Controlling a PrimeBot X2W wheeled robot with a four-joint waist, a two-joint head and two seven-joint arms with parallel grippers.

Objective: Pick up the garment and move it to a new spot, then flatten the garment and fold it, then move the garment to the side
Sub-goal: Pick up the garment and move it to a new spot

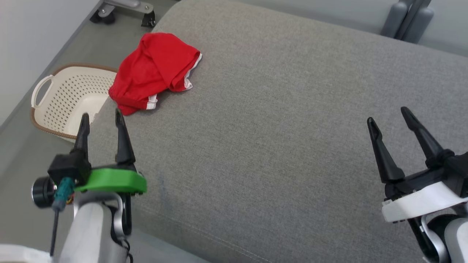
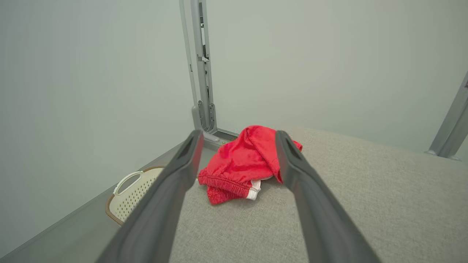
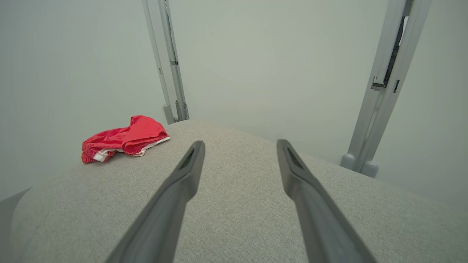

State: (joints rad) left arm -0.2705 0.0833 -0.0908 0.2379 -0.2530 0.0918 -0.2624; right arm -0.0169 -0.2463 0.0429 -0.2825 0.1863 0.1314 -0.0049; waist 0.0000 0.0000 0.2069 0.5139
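Observation:
A crumpled red garment [image 1: 153, 69] with white trim lies near the far left corner of the grey padded surface [image 1: 278, 138]. My left gripper [image 1: 101, 117] is open and empty, hovering just short of the garment by the surface's left edge. In the left wrist view the garment [image 2: 239, 164] sits ahead between the spread fingers [image 2: 184, 164]. My right gripper [image 1: 389, 114] stands open over the right side, far from the cloth. The right wrist view shows the garment [image 3: 122, 140] off to the left.
A cream perforated basket [image 1: 64, 98] with a brown rim stands on the floor left of the surface, below the garment's corner. Metal frame legs [image 1: 124, 9] stand on the floor beyond it, and another post [image 3: 384, 84] rises behind the right side.

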